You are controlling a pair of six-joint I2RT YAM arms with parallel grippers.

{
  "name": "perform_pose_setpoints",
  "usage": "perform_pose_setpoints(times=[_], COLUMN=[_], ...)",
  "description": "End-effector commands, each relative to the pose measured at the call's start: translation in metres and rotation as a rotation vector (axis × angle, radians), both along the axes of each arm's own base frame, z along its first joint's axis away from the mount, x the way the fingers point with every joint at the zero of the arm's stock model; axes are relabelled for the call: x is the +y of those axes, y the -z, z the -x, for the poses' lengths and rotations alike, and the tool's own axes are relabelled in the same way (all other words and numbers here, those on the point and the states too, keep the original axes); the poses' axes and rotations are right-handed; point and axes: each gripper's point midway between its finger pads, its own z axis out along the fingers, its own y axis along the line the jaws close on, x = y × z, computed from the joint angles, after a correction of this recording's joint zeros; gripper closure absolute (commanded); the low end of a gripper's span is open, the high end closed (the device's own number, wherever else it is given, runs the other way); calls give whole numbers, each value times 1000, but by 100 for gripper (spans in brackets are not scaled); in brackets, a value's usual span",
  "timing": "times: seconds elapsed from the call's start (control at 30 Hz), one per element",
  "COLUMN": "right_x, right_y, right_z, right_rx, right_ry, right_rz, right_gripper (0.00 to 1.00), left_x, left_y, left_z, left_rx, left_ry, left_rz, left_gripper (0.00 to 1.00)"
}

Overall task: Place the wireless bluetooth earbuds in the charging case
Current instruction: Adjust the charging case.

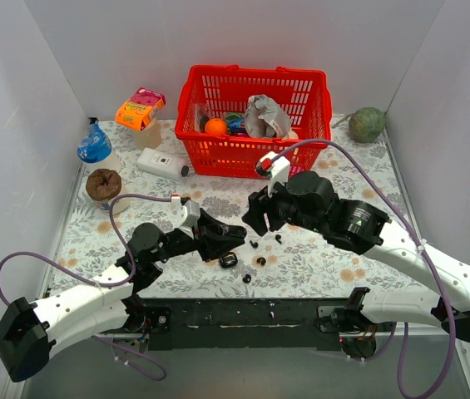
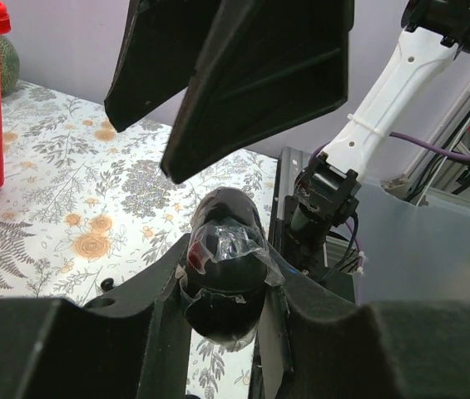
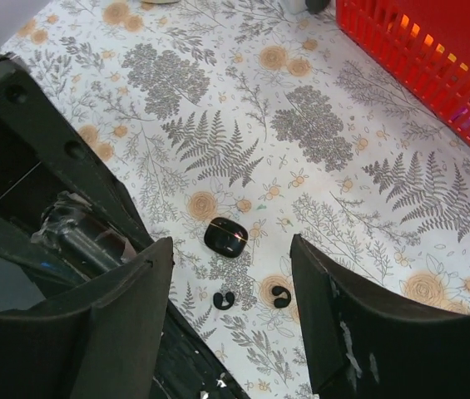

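Note:
The charging case (image 1: pixel 229 260) is a glossy black oval lying shut on the floral table near the front edge; it also shows in the right wrist view (image 3: pixel 225 236). Two black C-shaped earbuds lie loose beside it, one (image 1: pixel 260 261) (image 3: pixel 280 296) to its right and one (image 1: pixel 247 278) (image 3: pixel 224 299) nearer the edge. Two more tiny black bits (image 1: pixel 254 244) lie just behind. My right gripper (image 1: pixel 261 218) (image 3: pixel 230 320) hovers open above the case and earbuds, holding nothing. My left gripper (image 1: pixel 228 236) (image 2: pixel 180 208) is holding a black plastic-wrapped object up in the air.
A red basket (image 1: pixel 255 116) of items stands at the back centre. A white bottle (image 1: pixel 161 164), a blue-capped bottle (image 1: pixel 95 150), a brown round thing (image 1: pixel 103 184) and an orange pack (image 1: pixel 140 108) stand at the back left. A green ball (image 1: pixel 367 125) sits at the back right.

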Motion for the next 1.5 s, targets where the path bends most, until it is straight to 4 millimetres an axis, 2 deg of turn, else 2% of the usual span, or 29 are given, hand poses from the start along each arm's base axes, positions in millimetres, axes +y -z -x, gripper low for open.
perform_pose_setpoints(times=[0.0, 0.07, 0.13, 0.3, 0.47, 0.8, 0.97, 1.17, 1.47], right_x=[4, 3, 5, 7, 11, 11, 11, 4, -4], right_y=[-31, -43, -38, -27, -12, 10, 13, 17, 9], right_z=[17, 27, 37, 45, 52, 45, 42, 28, 12], right_rx=[-61, -89, -77, -49, -16, 21, 21, 37, 42], right_ry=[-118, -167, -224, -277, -337, -310, -294, -209, -140], right_rz=[-116, -177, -177, -137, -93, -18, -9, 7, -27], right_gripper=[29, 8, 7, 5, 4, 9, 10, 12, 13], left_x=[1, 0, -2, -8, -10, -9, -8, -5, -2], left_y=[-5, -7, -11, -10, -12, -17, -17, -17, -13], left_z=[9, 10, 14, 23, 29, 34, 36, 41, 44], left_rx=[-1, 10, 2, 17, 10, -34, -42, -55, -59], left_ry=[32, 45, 75, 152, 200, 219, 225, 237, 230], left_rz=[16, 15, 15, -2, 5, 16, 19, 21, 17], left_gripper=[100, 100, 100, 100, 100, 100, 100, 100, 100])
